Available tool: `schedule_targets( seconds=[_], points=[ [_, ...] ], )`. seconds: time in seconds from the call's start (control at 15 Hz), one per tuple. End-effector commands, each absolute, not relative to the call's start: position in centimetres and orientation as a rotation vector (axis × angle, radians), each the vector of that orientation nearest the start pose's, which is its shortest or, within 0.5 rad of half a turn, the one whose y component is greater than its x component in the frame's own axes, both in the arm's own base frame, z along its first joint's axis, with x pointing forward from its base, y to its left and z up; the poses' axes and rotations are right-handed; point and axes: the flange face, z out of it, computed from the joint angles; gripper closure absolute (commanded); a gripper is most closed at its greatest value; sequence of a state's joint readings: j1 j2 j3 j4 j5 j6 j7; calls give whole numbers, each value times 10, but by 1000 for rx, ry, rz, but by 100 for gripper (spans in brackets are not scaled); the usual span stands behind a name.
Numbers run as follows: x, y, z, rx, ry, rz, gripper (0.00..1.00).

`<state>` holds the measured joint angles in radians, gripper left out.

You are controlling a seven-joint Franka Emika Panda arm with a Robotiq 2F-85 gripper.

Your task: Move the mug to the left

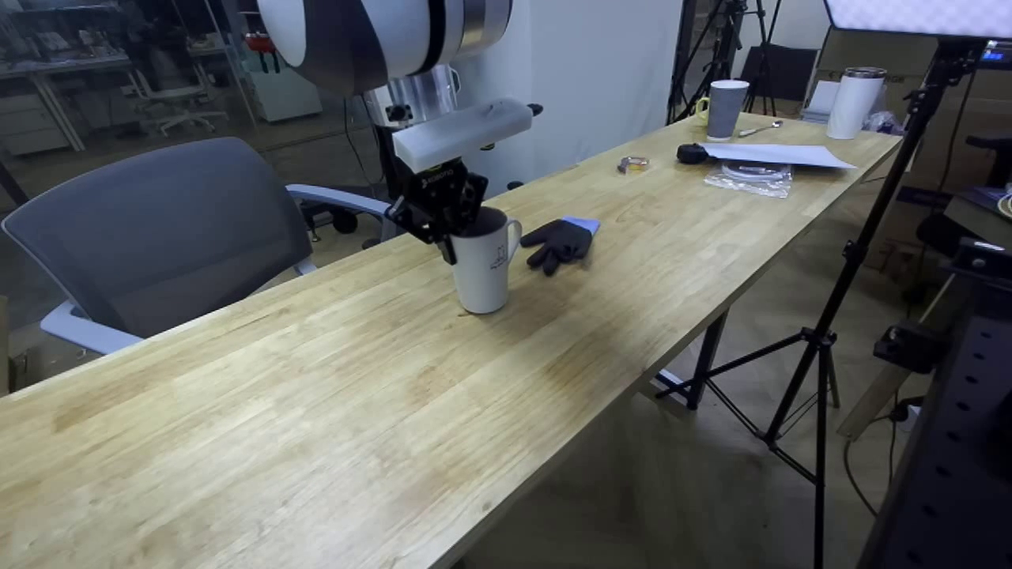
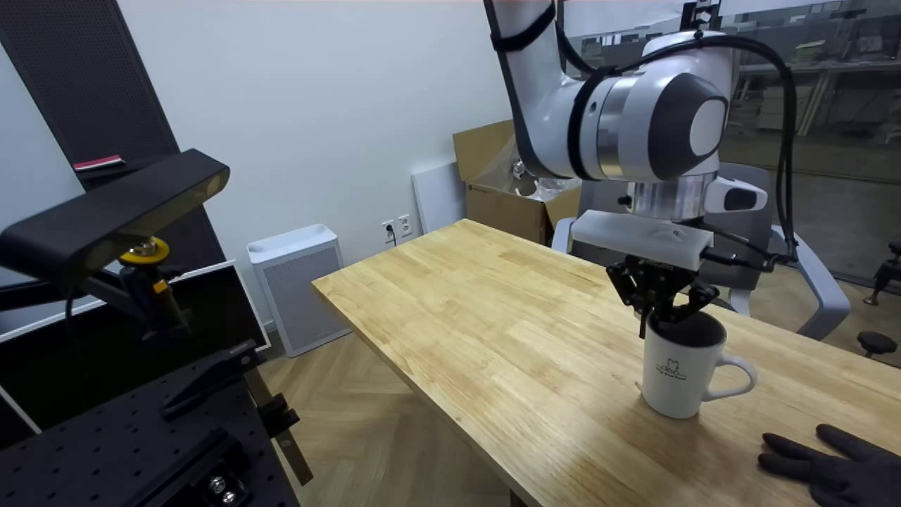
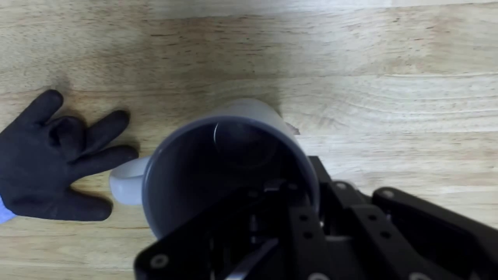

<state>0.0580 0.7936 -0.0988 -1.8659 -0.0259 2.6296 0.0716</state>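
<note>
The mug [image 1: 477,276] is light grey-white with a dark inside and a small printed drawing. It stands about upright on the wooden table in both exterior views [image 2: 672,377]; a tiny gap under it cannot be ruled out. In the wrist view I look down into the mug [image 3: 210,155], its handle pointing left toward the glove. My gripper [image 3: 311,190] straddles the rim on the side opposite the handle. One finger is inside the mug, the other outside, both close against the wall. The gripper [image 2: 651,320] looks shut on this wall. The inner fingertip is mostly hidden.
A dark glove [image 3: 42,155] lies just beyond the handle. Farther along the table [image 1: 316,395] are a tape roll [image 1: 632,163], paper [image 1: 775,154], a plastic bag [image 1: 751,180], a grey cup [image 1: 725,111] and a white tumbler [image 1: 854,107]. A chair [image 1: 174,221] stands at the table's edge.
</note>
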Motion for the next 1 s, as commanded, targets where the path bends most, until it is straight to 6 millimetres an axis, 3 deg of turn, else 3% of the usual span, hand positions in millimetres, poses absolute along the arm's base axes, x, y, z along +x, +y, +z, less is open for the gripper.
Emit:
schedule_targets(
  seconds=[0.0,0.33,0.4,0.53,0.93],
  points=[
    [628,-26,91,-3243,121,44,98],
    [629,-30,90,-3245,134,43,98],
    [629,-31,90,-3249,138,44,66],
    [629,-33,91,-3254,141,45,59],
    [636,-38,99,-3300,159,85,19]
  ],
)
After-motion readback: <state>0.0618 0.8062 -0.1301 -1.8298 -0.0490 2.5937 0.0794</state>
